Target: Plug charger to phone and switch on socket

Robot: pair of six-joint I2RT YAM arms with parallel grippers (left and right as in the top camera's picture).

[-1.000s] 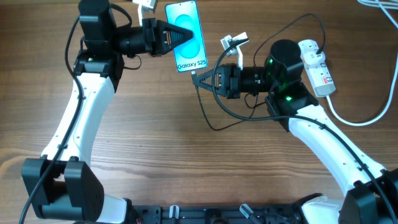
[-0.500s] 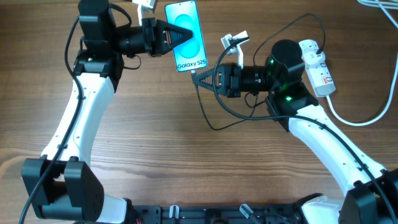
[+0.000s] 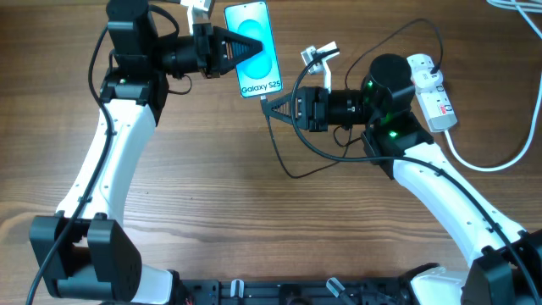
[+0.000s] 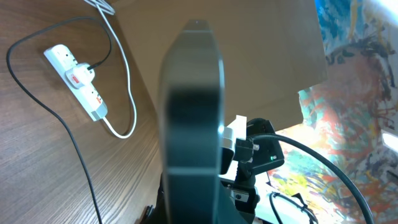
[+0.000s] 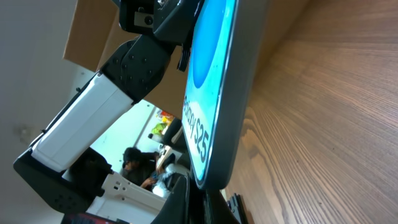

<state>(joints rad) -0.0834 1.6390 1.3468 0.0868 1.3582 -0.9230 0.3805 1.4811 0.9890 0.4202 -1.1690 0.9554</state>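
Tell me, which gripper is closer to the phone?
Left. The left gripper is clamped on the phone. The right gripper sits just beyond its Galaxy end, pointing the charger tip at it.

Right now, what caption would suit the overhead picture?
Left gripper grips the phone while the right gripper holds the charger near its Galaxy-labelled end.
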